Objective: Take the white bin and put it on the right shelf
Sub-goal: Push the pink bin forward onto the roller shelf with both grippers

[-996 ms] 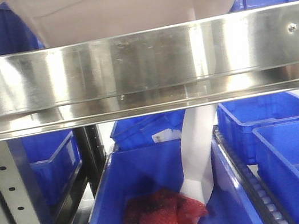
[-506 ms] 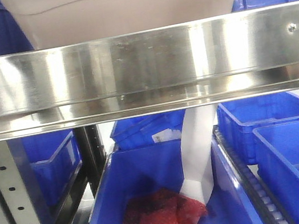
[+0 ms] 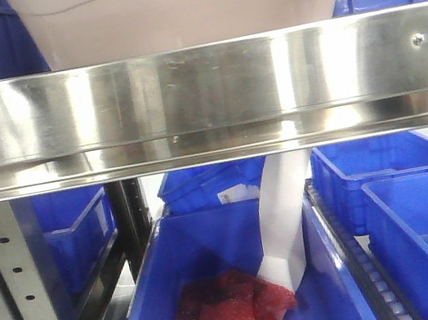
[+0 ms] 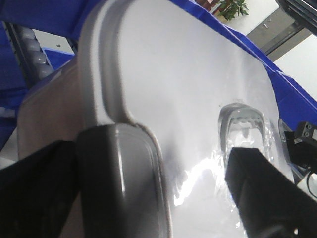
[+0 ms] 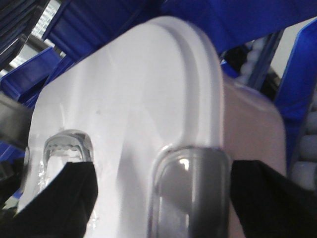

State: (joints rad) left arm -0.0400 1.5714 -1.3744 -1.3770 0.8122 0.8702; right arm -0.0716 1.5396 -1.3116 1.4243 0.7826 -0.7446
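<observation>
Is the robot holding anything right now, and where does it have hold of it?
The white bin, each gripper clamped on a lid-rim end: left, right.

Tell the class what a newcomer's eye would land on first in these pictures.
The shiny steel shelf spans the front view, with the white bin just above and behind its rail. Below lie blue crates, one holding red packets. In both wrist views, dark fingers frame the bin's glossy lid.

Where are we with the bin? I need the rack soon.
Grabbed: the left claw and right claw each straddle an end of the lid. In hand: the white bin sits just behind the steel shelf rail; whether it rests there is hidden. Left: letting go.
</observation>
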